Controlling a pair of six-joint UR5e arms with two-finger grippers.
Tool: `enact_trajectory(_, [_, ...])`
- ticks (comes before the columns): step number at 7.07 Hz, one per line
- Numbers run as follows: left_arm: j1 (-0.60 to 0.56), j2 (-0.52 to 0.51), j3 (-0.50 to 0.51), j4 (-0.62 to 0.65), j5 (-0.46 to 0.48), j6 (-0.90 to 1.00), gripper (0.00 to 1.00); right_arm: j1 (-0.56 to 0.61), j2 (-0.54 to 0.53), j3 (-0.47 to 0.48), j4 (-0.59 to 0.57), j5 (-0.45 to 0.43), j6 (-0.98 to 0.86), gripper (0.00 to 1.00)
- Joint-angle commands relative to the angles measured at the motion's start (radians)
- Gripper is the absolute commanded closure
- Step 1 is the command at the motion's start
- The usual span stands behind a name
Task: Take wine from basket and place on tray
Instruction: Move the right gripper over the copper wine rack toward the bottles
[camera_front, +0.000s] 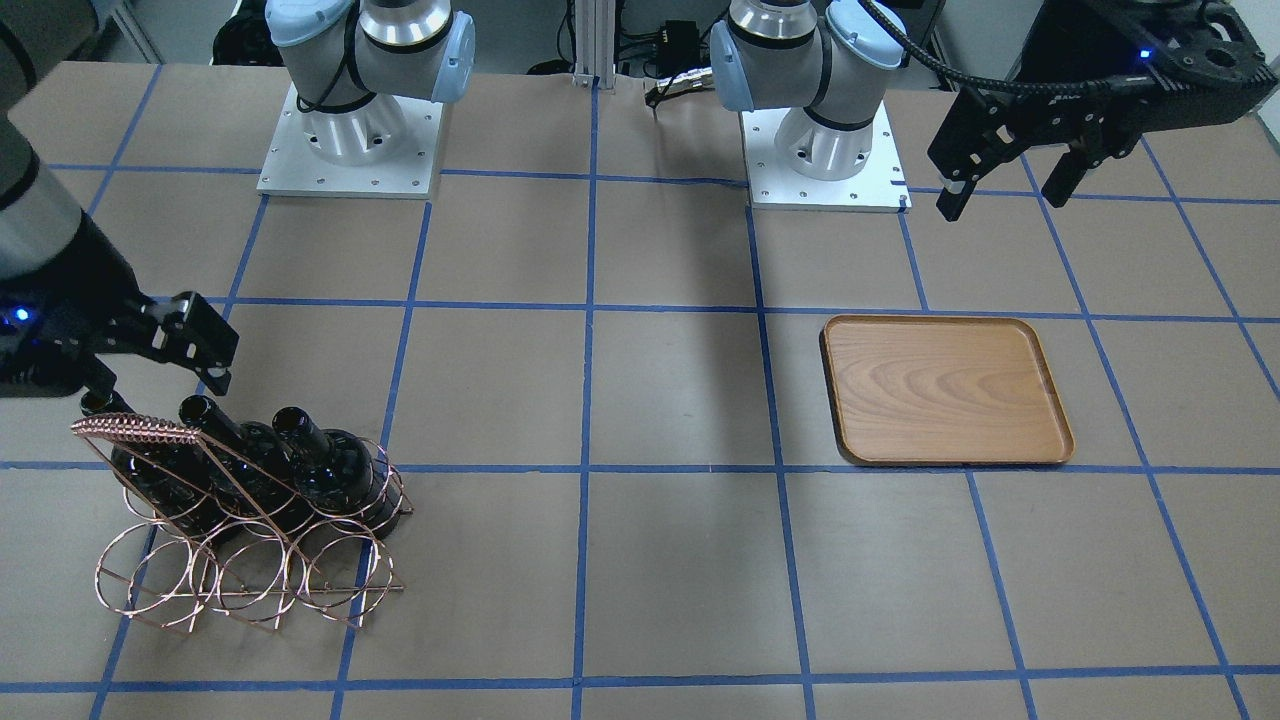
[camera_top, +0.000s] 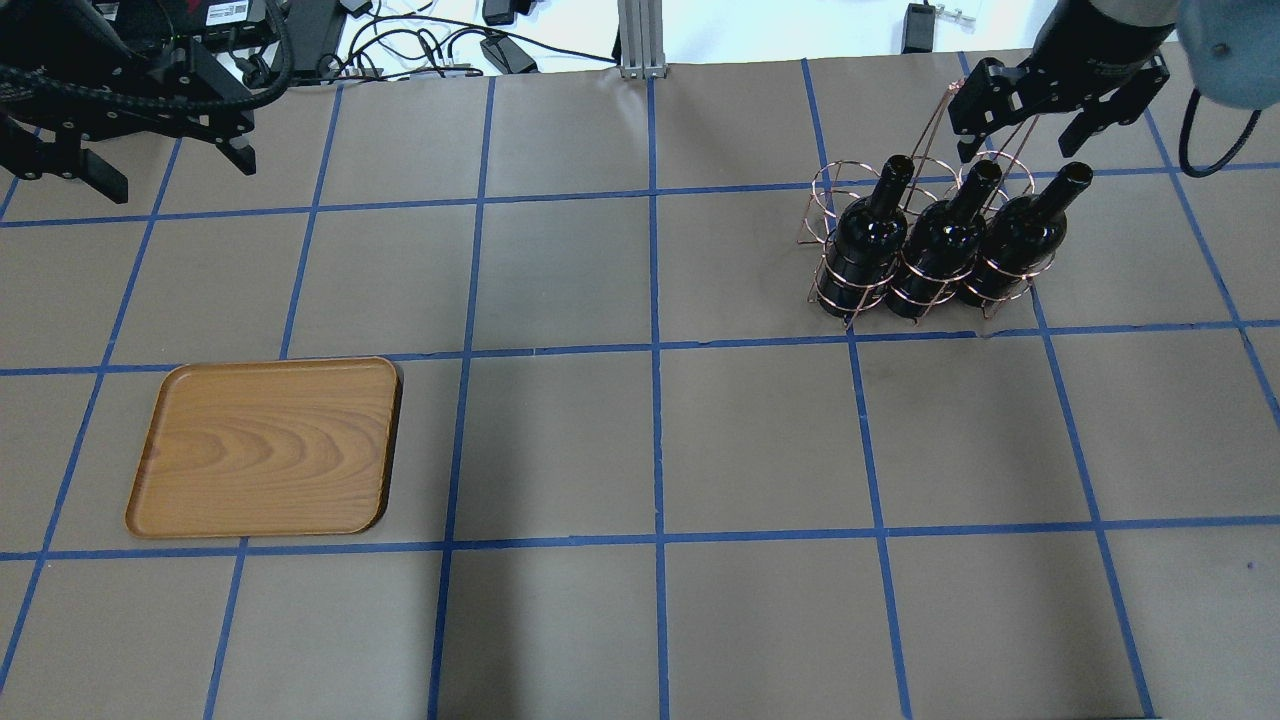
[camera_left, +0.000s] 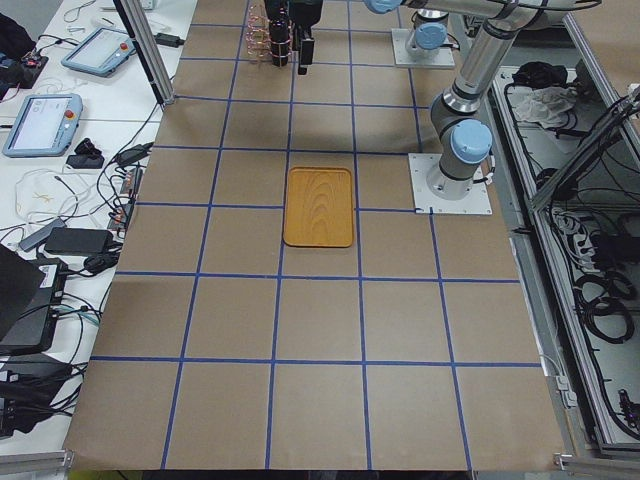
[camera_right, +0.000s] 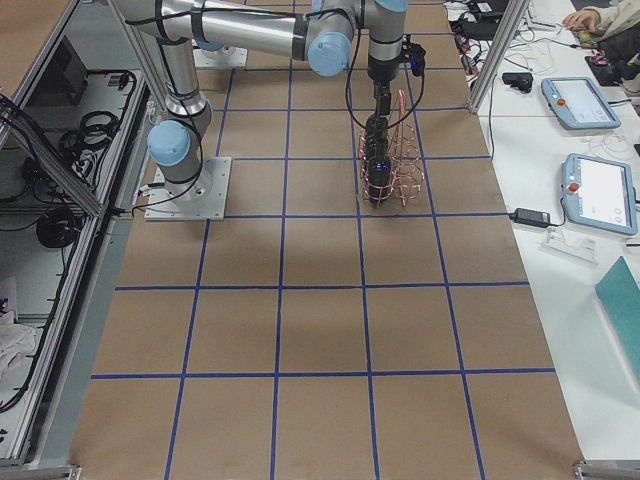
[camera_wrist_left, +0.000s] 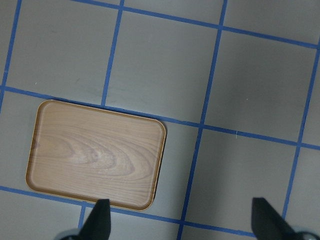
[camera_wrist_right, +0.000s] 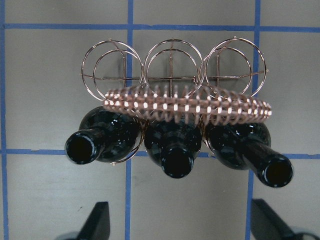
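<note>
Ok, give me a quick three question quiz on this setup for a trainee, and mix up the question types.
1. True or false: the wooden tray already holds a bottle.
2. How many wine bottles stand in the wire basket? A two, B three, C four.
3. Fill in: the open gripper nearest the basket is the robot's ____ one.

Key: 1 false, the tray is bare. 2 B. 3 right.
</note>
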Motion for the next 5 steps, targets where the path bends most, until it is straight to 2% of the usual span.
enact_trajectory(1, [0.0, 0.002, 0.0, 0.0, 0.0, 0.0, 0.0, 0.009, 0.062, -0.001, -0.085, -0.008, 0.011, 0.0])
enact_trajectory(4, [0.0, 0.0, 0.0, 0.0, 0.0, 0.002, 0.0, 0.038, 0.067, 0.001, -0.022, -0.021, 0.011, 0.04])
enact_trajectory(5, [0.0, 0.003, -0.002, -0.003, 0.0, 0.005, 0.0, 0.04, 0.064, 0.003, -0.001, -0.021, 0.014, 0.08])
